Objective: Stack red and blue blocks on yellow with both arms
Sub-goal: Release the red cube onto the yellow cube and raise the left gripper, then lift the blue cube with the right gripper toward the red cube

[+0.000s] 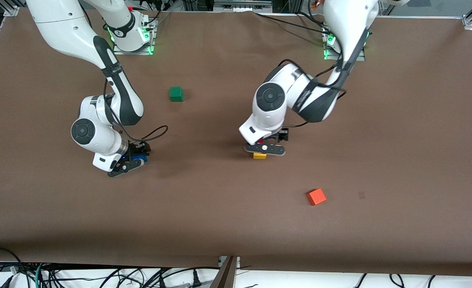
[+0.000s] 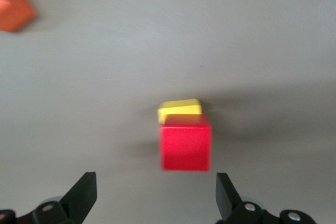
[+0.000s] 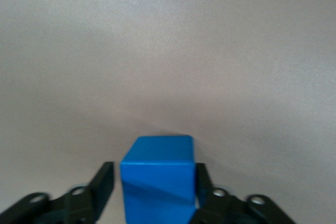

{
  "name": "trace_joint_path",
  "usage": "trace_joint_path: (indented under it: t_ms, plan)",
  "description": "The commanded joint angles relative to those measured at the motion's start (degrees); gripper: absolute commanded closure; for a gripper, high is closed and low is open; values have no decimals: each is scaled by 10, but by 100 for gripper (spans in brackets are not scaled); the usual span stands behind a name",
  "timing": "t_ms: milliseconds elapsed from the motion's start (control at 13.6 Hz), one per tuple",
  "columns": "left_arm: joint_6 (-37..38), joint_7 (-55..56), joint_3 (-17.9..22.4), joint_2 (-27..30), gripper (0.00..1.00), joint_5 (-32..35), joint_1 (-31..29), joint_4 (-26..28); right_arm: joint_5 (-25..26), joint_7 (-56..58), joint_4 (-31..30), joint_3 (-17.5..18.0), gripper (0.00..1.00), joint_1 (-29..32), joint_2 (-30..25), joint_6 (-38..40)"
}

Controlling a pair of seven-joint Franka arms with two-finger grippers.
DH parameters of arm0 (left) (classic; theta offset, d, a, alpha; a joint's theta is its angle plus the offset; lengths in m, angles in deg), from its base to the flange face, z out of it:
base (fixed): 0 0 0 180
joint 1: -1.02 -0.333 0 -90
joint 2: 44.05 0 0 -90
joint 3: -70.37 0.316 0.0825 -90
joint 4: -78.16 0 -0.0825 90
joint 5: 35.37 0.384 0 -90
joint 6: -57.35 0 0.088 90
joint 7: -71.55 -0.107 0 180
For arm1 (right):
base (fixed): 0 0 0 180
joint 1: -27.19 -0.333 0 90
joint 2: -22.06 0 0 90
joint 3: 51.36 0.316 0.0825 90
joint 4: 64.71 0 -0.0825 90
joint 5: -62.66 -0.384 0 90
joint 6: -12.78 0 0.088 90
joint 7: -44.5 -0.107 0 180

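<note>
Sitting already on the yellow cube (image 2: 181,109), near mid-worktop (image 1: 380,120): the red block (image 2: 185,146), slightly off-centre, with the left gripper (image 2: 155,195) hanging just over it, fingers (image 2: 84,192) spread wide and released. Remaining, judging by this: bringing the blue block (image 3: 157,174) over and placing it on top. Closing around that blue block low at the right arm's end: the right gripper (image 3: 155,190), fingers at both sides. Hiding most of the stack in the front view: the left wrist. Not showing: whether blue will lift clear of the worktop.
</note>
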Motion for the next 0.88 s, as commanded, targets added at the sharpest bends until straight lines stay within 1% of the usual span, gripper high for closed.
trace_joint_path:
  t_ms: [0, 74, 147, 221, 294, 368, 442, 589, 810]
  plan:
    - [53, -9, -3, 19, 0, -1, -81, -46, 3, 9, -18, -1, 81, 1, -22, 1]
    - [54, -9, -6, 34, 0, -1, -117, -52, 3, 4, -12, -1, 90, 1, -29, 8]
    - [54, -10, -6, 54, 0, 0, -146, -53, 0, -2, 1, -1, 91, 1, -34, 32]
    - [56, -12, -6, 77, 0, 0, -178, -53, -1, -25, 36, 0, 91, 1, -37, 78]
    - [58, -34, -8, 97, 0, -1, -205, -53, -1, -57, 79, 1, 91, 0, -37, 132]
    - [71, -79, -7, 116, 0, -1, -228, -51, -1, -94, 130, 4, 91, -3, -34, 190]
    - [97, -124, -5, 130, 0, -1, -246, -51, 0, -134, 176, 4, 91, -14, -30, 238]
    - [135, -168, -2, 149, 0, 2, -278, -51, -2, -223, 268, 4, 91, -42, -2, 320]
    - [169, -279, -3, 155, 0, -2, -335, -51, -4, -373, 377, 4, 91, -104, 40, 376]
